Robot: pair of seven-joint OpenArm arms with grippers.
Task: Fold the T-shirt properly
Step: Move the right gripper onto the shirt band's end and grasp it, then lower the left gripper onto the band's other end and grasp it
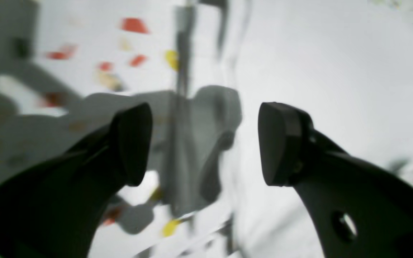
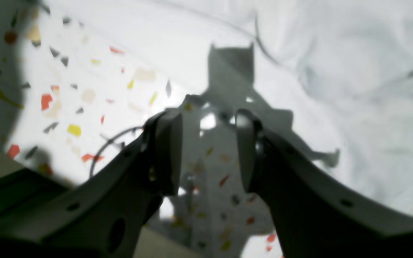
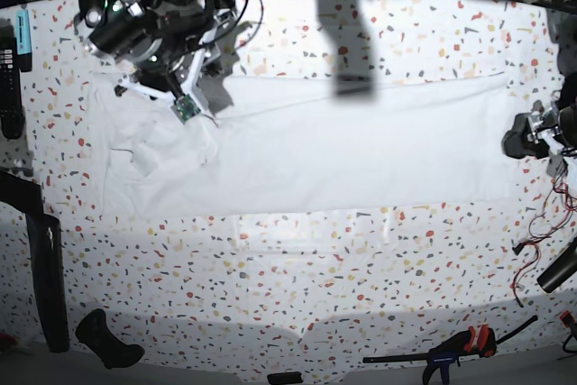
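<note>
Base view shows the T-shirt (image 3: 325, 146) lying as a long folded band across the speckled table (image 3: 297, 268); I fear its rumpled end near the right gripper (image 2: 206, 150) bunching if pinched badly. Both the right and the left gripper (image 1: 204, 143) have their fingers spread, holding nothing. Smaller: a clamp (image 3: 455, 347) at the table's near edge, loose wires (image 3: 532, 232) beside the left arm

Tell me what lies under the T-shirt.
The T-shirt lies spread on the white speckled table, which shows all around it. Whatever is directly beneath the cloth is covered and cannot be seen.
</note>
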